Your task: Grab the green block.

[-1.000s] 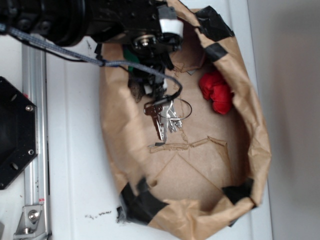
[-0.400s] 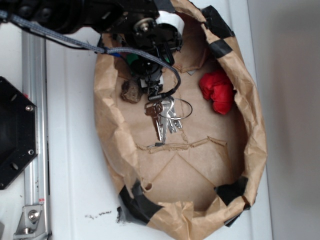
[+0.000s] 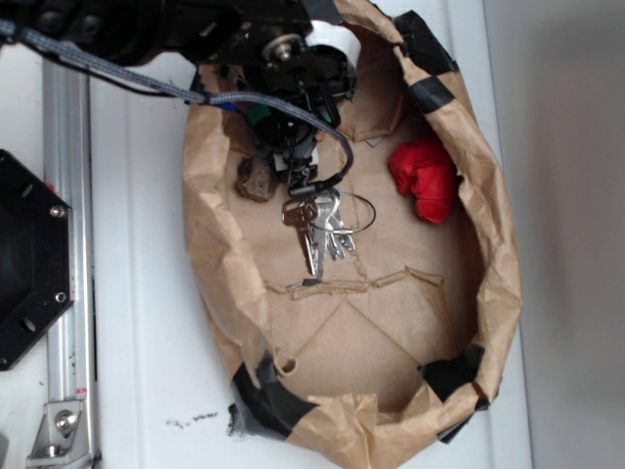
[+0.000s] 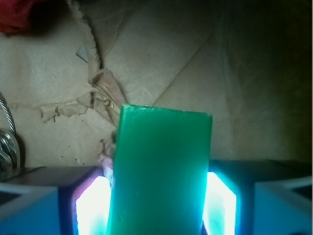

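Gripper (image 4: 159,196): sitting low inside the paper bag (image 3: 488,244), near its upper end in the exterior view. Both glowing pads (image 4: 93,205) are pressing against the long sides of the green block (image 4: 161,171), one on each flank, with no gap showing on either side. The jaws are pinching the block.

Green block: standing between the pads and sticking out past them in the wrist view, its far short edge showing sharp and straight. In the exterior view only a small green patch (image 3: 259,115) is peeking out from under the black arm (image 3: 146,34), at the gripper's upper left.

Brown stone (image 3: 256,178): lying on the bag floor just beside the gripper, toward the bag's left wall.

Keys (image 3: 317,230): lying on the bag floor just beyond the gripper tips, fanned out on a wire ring (image 3: 356,210). In the wrist view a bit of the ring and some metal are showing at the far left edge (image 4: 6,142).

Red lump (image 3: 422,181): resting against the bag's right wall, well apart from the gripper, past the keys. In the wrist view it is showing as a red corner at the top left (image 4: 19,14).

Bag floor: creased and torn, a ragged paper seam (image 4: 90,73) running ahead of the block.

Black tape (image 3: 273,396): patching the bag rim at several spots.

Cable (image 3: 127,83): trailing from the arm across the bag's upper left rim.
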`<state>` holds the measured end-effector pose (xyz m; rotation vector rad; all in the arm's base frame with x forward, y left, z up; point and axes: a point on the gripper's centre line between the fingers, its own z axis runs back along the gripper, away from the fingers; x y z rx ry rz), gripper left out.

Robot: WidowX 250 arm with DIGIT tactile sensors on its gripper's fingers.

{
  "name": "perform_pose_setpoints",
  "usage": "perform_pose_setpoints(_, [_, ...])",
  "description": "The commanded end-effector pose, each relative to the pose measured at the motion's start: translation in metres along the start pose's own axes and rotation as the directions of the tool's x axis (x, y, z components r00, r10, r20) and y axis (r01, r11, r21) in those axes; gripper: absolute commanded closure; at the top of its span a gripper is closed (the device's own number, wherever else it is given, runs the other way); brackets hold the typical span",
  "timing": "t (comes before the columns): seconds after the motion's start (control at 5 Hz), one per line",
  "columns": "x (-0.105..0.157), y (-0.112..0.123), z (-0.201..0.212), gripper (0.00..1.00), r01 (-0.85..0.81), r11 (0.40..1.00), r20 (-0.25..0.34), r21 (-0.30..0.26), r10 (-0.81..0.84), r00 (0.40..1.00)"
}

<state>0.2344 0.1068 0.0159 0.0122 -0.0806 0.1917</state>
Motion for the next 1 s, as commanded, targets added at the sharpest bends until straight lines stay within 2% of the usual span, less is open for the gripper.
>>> perform_pose_setpoints(0.0, [0.020, -0.028, 0.075, 1.00, 0.069, 0.997, 0.089, -0.039, -0.065, 0.994])
perform_pose_setpoints(0.4, [0.037, -0.079, 0.176, 1.00, 0.112, 0.989, 0.139, -0.092, -0.099, 0.985])
perform_pose_setpoints(0.6, [0.033, -0.095, 0.184, 1.00, 0.113, 0.991, 0.152, -0.068, -0.102, 0.983])
perform_pose_setpoints(0.8, [0.026, -0.086, 0.184, 1.00, 0.095, 0.989, 0.174, -0.110, -0.074, 0.982])
